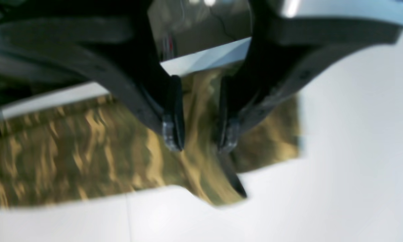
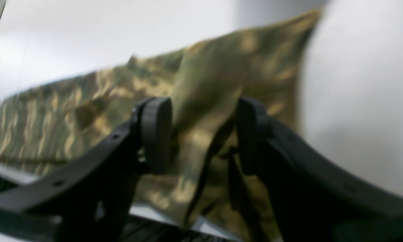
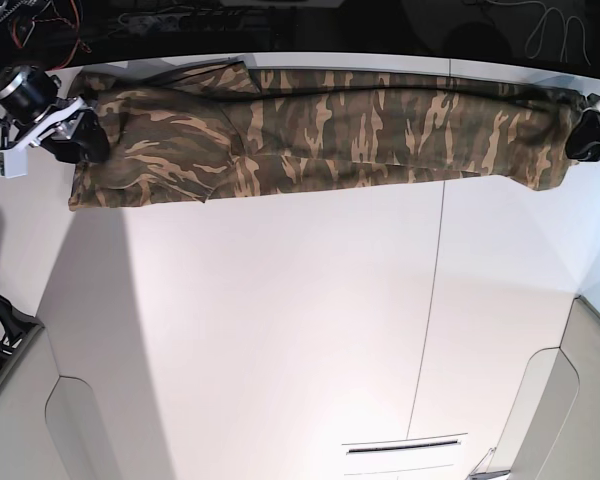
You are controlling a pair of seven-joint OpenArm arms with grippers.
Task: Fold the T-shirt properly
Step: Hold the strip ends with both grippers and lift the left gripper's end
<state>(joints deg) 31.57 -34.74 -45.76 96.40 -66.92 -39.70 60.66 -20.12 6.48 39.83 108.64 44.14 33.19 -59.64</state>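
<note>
Left fingers [image 1: 174, 114] part open above T-shirt [image 3: 320, 125], right fingers [image 2: 156, 134] likewise

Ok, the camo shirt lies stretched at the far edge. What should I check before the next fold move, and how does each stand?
1. Left gripper has no cloth between its fingers: not ok.
2. Right gripper has no cloth between its pads: not ok.
3. T-shirt spans evenly between the arms: ok, a long band.
4. Cloth flat: not ok, bunched near the right gripper.
5. Table ahead free: ok.
6. Grip firmness: not ok, no cloth held.
</note>
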